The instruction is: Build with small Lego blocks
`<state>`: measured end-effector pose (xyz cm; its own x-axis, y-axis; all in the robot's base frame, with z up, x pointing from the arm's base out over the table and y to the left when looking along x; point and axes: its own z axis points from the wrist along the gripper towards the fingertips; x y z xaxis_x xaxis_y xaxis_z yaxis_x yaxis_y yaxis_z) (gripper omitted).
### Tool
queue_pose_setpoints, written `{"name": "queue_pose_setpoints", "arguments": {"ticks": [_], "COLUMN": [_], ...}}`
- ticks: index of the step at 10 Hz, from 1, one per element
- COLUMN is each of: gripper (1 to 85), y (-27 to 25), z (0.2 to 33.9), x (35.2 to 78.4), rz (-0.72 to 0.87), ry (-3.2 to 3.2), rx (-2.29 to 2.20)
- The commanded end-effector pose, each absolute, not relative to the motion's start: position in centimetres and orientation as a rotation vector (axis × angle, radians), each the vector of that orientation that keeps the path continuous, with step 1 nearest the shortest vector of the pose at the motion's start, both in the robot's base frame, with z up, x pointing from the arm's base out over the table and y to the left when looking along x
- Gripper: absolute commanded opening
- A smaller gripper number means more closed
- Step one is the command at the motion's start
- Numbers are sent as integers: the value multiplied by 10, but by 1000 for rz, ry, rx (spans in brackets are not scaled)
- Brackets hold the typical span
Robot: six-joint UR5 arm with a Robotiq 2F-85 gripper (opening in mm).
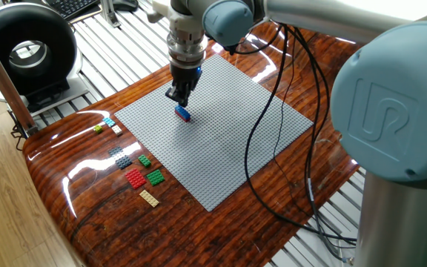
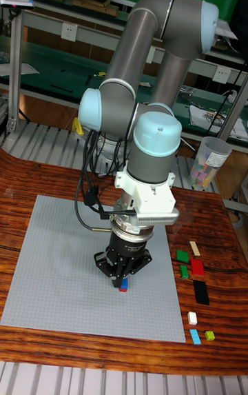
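One stacked brick sits under our gripper (image 1: 179, 97) on the grey baseplate (image 1: 228, 148), with the spare blocks waiting on the tabletop (image 1: 87, 215).
We hang just above the blue-and-red brick (image 1: 183, 113), fingers (image 2: 121, 276) drawn close together over it; whether they touch or pinch it we cannot tell from either view. To seat it well, we judge it best to press straight down with the studs lined up to the grid and no sideways drag, then lift vertically. The other small Lego blocks (image 1: 135, 177) lie in a loose row beside the baseplate's edge, well apart from the gripper.
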<state>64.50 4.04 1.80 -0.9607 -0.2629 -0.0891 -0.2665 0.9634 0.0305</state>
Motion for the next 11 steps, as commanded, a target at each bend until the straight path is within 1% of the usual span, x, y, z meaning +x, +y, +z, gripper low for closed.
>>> {"name": "queue_pose_setpoints", "arguments": {"ticks": [1,4,6,9,11], "gripper": [13,13,13,13,13], "y": [42,48,42,43,39], "z": [25,35,38,40,40], "x": [642,637,635,634,636], "rz": [84,92,85,100,80], "ry": [3034,3046,3049,3049,3045], "rx": [-389,-372,-370,-356,-367]}}
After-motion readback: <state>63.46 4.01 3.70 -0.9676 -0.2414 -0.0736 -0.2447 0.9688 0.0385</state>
